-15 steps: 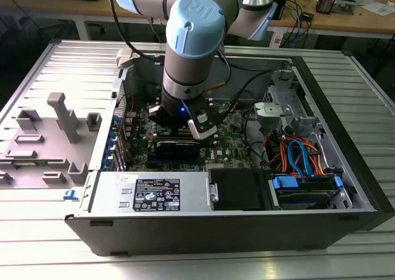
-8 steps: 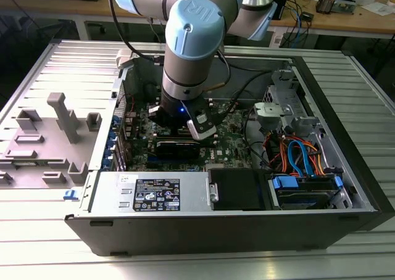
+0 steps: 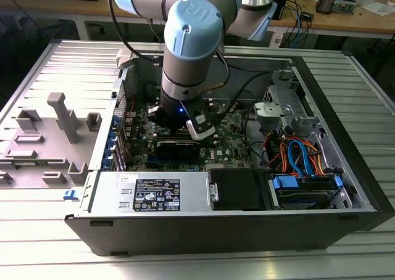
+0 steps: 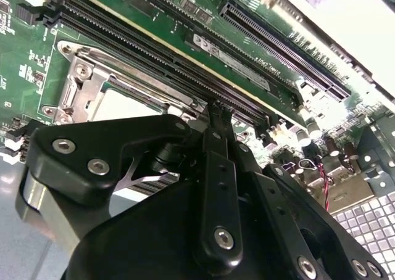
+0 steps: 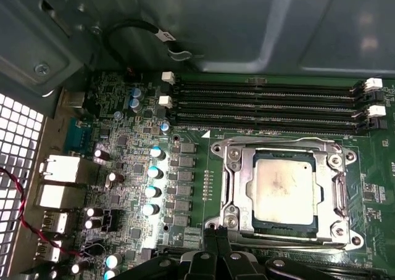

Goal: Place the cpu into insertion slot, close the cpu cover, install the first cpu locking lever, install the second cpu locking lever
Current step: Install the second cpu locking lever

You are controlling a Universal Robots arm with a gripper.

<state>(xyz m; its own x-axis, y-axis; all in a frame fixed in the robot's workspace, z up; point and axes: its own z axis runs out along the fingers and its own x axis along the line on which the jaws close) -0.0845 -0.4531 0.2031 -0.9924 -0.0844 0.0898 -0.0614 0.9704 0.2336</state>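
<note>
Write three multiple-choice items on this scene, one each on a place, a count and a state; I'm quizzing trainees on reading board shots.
1. Where is the cpu?
A. In the insertion slot
B. On the grey tray outside the case
C. Lying across the memory slots

2. How many long black memory slots run beside the socket?
A. Two
B. Four
C. Six

3. How does the cpu cover stand?
A. Raised upright
B. Taken off
C. Lying down around the cpu's top

Key: 1 A, the cpu sits inside the insertion slot in the first wrist view. 2 B, four memory slots lie side by side there. 3 C, the cpu cover frames the chip flat, its window showing the metal top.
</note>
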